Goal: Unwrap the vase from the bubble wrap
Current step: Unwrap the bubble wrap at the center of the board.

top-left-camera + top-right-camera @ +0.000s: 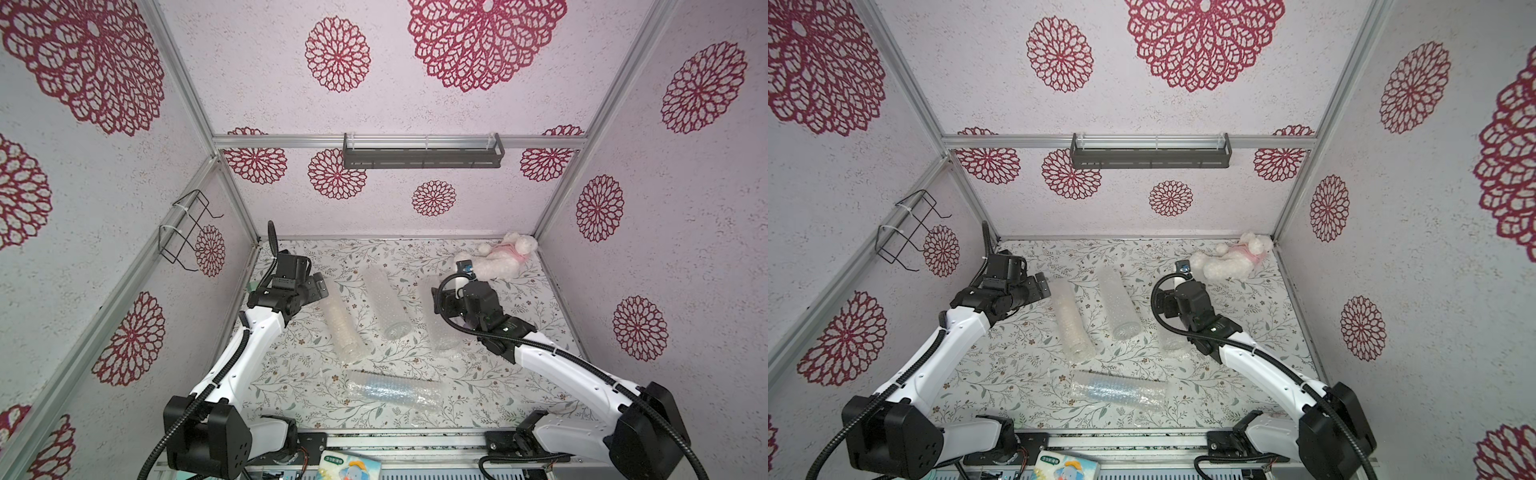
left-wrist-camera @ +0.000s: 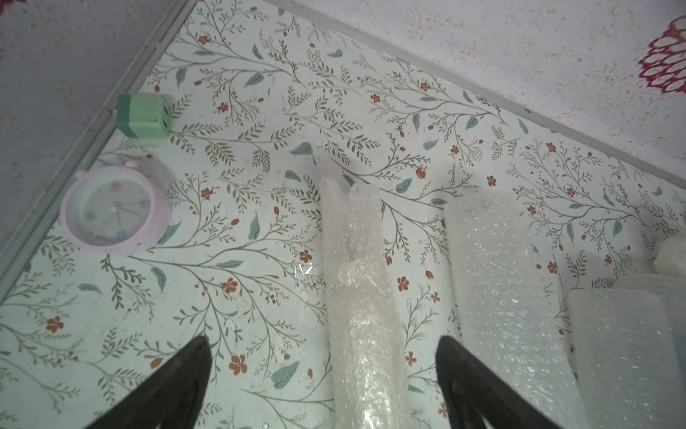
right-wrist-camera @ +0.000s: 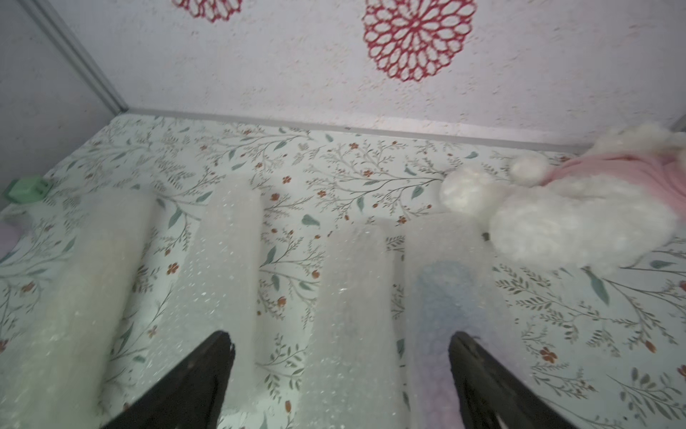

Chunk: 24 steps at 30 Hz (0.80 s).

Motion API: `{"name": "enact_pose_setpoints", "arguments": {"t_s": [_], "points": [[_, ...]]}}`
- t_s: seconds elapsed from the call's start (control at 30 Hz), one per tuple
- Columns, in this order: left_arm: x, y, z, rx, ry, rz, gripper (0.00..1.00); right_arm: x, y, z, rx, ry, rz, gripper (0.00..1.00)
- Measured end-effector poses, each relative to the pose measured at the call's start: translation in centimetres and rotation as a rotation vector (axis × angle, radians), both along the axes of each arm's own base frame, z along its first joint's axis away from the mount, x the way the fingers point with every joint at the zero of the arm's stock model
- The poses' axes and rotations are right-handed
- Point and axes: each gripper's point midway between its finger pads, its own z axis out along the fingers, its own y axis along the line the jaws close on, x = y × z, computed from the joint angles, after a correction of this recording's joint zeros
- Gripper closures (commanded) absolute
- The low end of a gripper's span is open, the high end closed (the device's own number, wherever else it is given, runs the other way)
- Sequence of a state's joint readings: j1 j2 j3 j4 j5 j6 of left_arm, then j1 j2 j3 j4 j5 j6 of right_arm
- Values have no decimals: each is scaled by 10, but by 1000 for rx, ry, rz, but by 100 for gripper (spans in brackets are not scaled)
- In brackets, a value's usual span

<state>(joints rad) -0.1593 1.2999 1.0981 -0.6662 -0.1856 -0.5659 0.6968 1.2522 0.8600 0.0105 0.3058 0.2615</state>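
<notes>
Right gripper (image 3: 339,336) hovers, jaws spread, over bubble wrap (image 3: 352,297).

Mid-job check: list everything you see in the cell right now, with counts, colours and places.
bubble wrap rolls: four in plain sight in a top view, whitish clear; three side by side mid-table, the rightmost partly hidden; one crosswise near the front, bluish inside.
plush toy: one, white with pink, far right corner.
alarm clock: one, pink, by the left wall.
cube: one, green, beside the clock by the left wall.
shelf: one, grey, back wall.
wire rack: one, black, left wall.
packet: one, colourful, below the table's front edge.
table: one, floral print.
left gripper: black, open, at the leftmost roll.
right gripper: black, open, above the rightmost roll.
</notes>
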Motion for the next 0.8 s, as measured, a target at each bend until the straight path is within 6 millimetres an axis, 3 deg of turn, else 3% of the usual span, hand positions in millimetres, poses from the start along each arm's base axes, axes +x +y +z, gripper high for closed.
{"name": "enact_pose_setpoints", "arguments": {"t_s": [0.17, 0.4, 0.6, 0.8], "points": [[-11, -1, -19, -111, 55, 16, 3, -21, 60, -21, -49, 57, 161, 8], [-35, 37, -45, -326, 63, 168, 3, -48, 137, -44, -99, 105, 352, 10], [-35, 39, -53, -423, 48, 176, 3, -51, 186, -54, -94, 150, 436, 10], [-31, 46, -47, -490, 12, 192, 3, -59, 219, -66, -90, 190, 489, 10]]}}
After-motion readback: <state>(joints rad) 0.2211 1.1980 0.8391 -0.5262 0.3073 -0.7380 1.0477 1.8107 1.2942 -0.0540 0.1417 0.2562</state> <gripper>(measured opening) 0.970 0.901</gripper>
